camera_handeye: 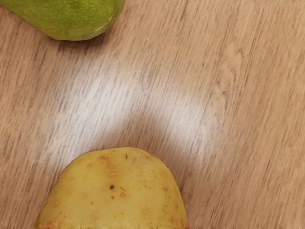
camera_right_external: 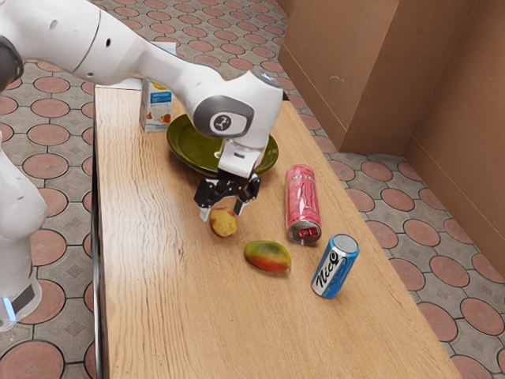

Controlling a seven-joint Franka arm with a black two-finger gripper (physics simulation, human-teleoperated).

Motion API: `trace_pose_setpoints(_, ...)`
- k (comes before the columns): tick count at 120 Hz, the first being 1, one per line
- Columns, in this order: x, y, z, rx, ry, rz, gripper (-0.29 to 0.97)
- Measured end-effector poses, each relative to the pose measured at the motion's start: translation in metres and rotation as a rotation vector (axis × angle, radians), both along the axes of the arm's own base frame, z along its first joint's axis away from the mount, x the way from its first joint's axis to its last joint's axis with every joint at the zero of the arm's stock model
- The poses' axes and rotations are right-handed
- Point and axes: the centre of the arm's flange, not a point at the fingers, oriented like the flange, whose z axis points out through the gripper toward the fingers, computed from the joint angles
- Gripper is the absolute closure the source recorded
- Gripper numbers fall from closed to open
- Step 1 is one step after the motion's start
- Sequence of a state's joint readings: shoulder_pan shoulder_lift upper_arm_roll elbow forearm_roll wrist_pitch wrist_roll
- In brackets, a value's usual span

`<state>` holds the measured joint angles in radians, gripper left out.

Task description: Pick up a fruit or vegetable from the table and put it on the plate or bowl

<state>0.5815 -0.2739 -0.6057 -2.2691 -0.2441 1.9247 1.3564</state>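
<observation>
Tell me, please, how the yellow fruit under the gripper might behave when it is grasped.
The yellow fruit looks rounded, so a push would probably roll it on the smooth table. Its speckled, dull skin suggests the open gripper could hold it without slipping.

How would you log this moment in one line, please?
stage: pre-grasp | gripper: open, over yellow fruit | yellow fruit: on table | green plate: beyond gripper
</observation>
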Motion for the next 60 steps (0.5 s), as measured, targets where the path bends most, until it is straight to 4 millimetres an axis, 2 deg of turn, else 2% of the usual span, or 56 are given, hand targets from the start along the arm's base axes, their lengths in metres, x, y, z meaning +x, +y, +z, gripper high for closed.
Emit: trace_pose_setpoints(60, 0.0022, -0.0006, -0.0098, -0.010, 0.009, -0.008, 0.00)
